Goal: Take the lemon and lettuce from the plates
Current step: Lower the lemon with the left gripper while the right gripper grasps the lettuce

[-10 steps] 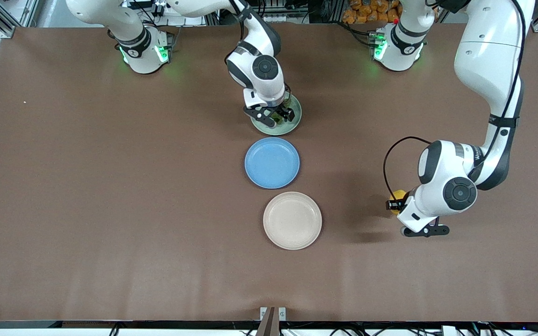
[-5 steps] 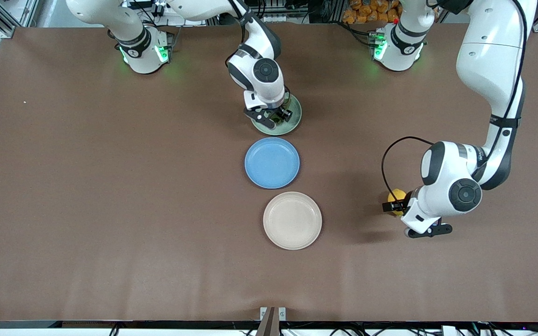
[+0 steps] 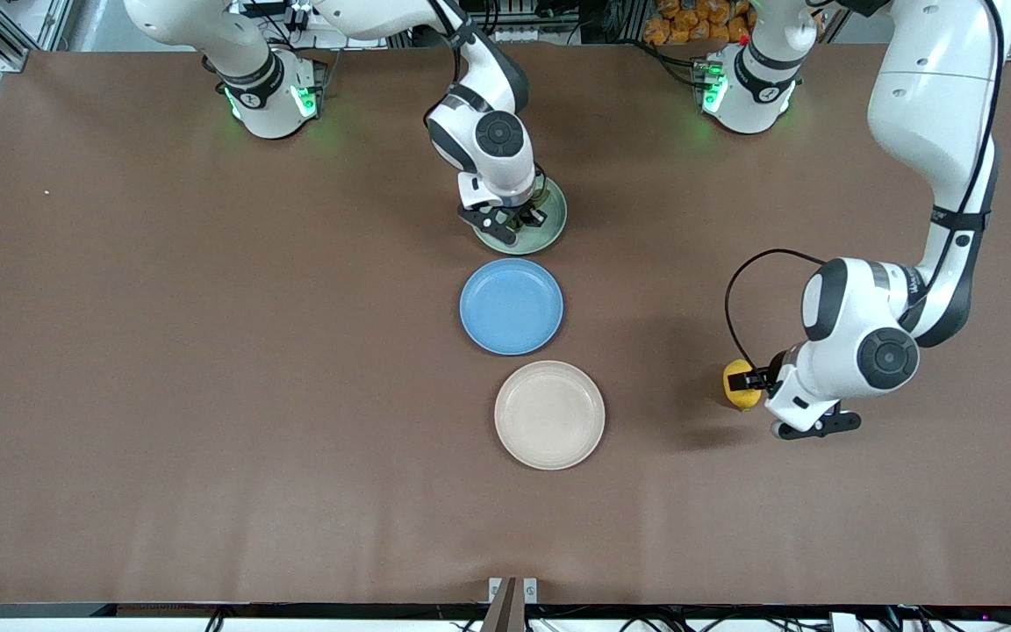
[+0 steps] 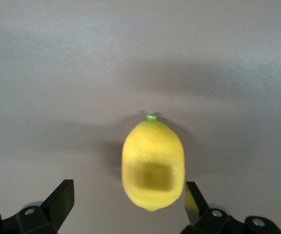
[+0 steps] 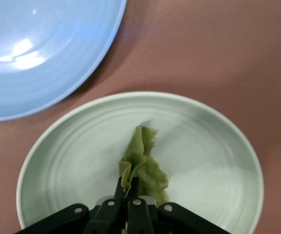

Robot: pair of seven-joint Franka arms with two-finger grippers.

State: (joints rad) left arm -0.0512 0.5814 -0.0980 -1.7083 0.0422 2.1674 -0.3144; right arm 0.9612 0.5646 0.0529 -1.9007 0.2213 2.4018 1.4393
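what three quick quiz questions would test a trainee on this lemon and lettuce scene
1. True or false: the lemon lies on the beige plate.
2. Which plate is the right claw over? A. blue plate B. mint green plate C. beige plate
3. Fill in: the right claw is shut on the ____.

Key:
1. False. The lemon is on the bare table, toward the left arm's end, with the left claw open around it.
2. B.
3. Lettuce, pinched at one end, the leaf on the mint green plate.
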